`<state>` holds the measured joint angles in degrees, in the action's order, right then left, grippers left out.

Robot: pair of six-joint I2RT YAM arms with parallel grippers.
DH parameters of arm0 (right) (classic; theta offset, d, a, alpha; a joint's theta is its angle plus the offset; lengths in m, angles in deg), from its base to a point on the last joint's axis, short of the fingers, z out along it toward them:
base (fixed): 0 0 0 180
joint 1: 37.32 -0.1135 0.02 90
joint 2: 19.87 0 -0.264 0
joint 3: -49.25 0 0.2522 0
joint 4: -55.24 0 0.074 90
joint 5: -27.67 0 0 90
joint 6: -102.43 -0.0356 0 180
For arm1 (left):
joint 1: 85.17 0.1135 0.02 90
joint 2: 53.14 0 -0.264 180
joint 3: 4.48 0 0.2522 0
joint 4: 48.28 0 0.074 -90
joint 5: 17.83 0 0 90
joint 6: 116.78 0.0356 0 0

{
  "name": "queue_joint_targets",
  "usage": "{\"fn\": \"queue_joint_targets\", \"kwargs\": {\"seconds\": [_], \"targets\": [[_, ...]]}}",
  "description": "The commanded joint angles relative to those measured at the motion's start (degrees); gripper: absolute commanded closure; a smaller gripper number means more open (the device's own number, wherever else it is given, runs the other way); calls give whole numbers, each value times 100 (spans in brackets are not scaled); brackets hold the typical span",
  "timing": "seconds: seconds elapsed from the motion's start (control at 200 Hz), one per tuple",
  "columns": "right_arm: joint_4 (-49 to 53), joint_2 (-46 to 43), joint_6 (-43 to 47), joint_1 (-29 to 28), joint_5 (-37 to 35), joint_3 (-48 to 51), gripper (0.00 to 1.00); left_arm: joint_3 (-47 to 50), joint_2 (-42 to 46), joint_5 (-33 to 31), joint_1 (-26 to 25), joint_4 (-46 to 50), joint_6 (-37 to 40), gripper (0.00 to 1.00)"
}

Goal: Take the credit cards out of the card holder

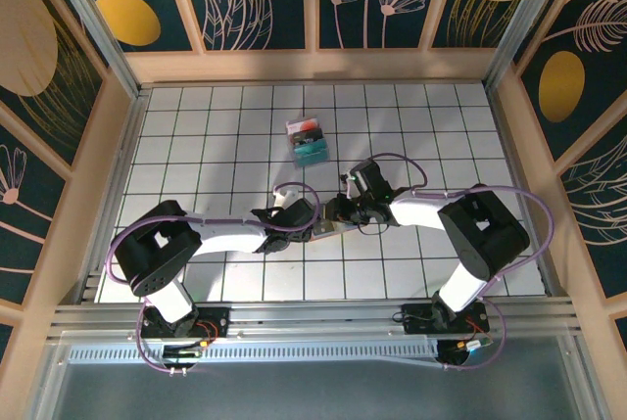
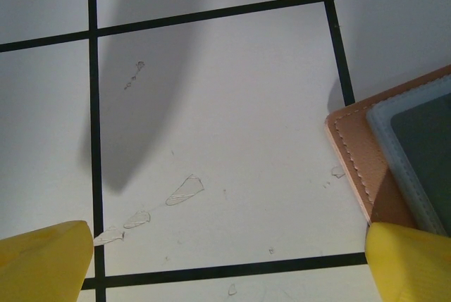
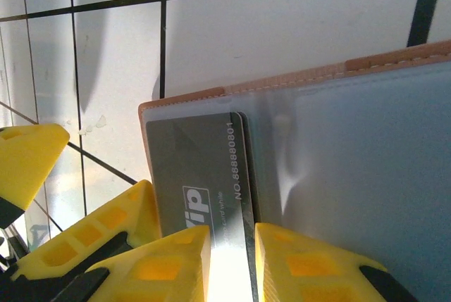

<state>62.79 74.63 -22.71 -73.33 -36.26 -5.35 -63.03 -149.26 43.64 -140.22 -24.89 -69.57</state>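
Note:
The card holder [image 3: 352,175] lies open on the white tiled table, a pinkish-tan rim around grey-blue clear sleeves. A grey credit card [image 3: 194,154] marked "vip" sticks out of its sleeve, with a second card edge just behind it. My right gripper [image 3: 232,260] hangs over that card, jaws a narrow gap apart, straddling the card's long edge. My left gripper [image 2: 229,267] is open wide over bare tile, and its right fingertip [image 2: 412,260] sits at the corner of the holder [image 2: 352,161]. In the top view the two grippers meet at the holder [image 1: 326,229].
A teal pack [image 1: 308,141] with red and black parts lies farther back on the table [image 1: 196,136]. Wooden walls close the table in on three sides. Small scuff marks [image 2: 184,189] dot the tile under my left gripper.

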Motion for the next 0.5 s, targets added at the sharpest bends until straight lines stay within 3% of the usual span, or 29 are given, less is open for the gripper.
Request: {"fn": "queue_joint_targets", "kwargs": {"seconds": [0.0,0.49], "targets": [[-282,-43,-81,-34,309,84,77,-145,-120,-41,65,4,77,1],[-225,-10,-315,-38,-17,318,70,-162,160,-189,70,182,-63,1]]}}
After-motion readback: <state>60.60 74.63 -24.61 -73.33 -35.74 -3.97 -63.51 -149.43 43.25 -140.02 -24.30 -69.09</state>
